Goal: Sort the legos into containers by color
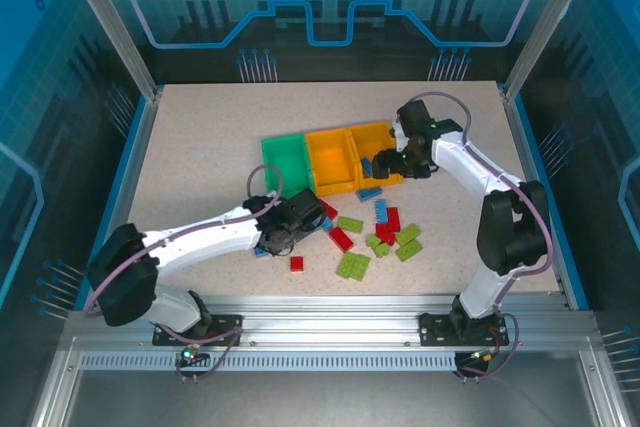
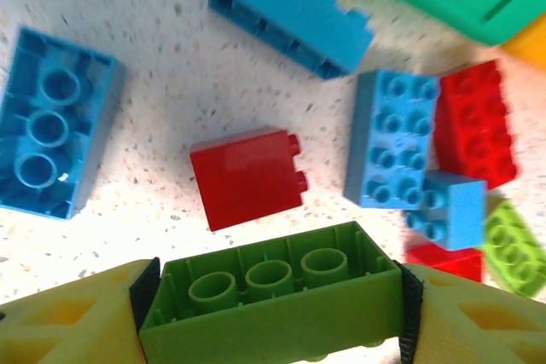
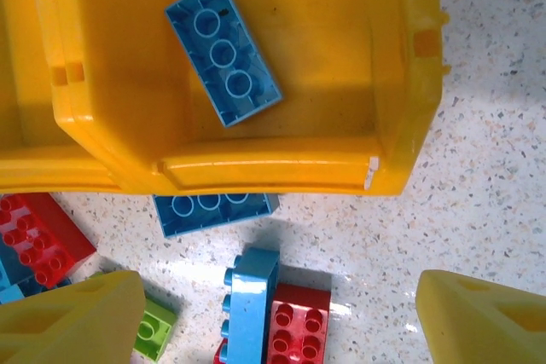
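a: where's the left gripper now?
b: just on the near side of the green bin, clenched on a lime green brick. in the wrist view the brick is pinched by its short ends between the yellow fingers, hollow side toward the lens.
a: so the step is getting it into that bin?
b: i'd judge so, green with green. lift until the brick clears the bin's near rim and carry it straight over. stop above the middle of the cavity and let go low so it doesn't bounce out. the hold is on the ends only, so no quick swings. mind the red brick and the blue bricks lying right beneath, also on the near side of the green bin.
a: and the right gripper?
b: released, jaws wide apart. it hangs over the near wall of the orange-yellow bin that sits two places right of the green bin. one blue brick lies inside it.
a: anything you can't make out?
b: the lime green brick's lower edge is cut off by the frame, so i can't tell how deep the fingers bite. a second blue one is half tucked under that bin's front lip. from above, the left gripper covers whatever lies under it. the rest of the legos, near and right of the green bin, overlap too much to count.
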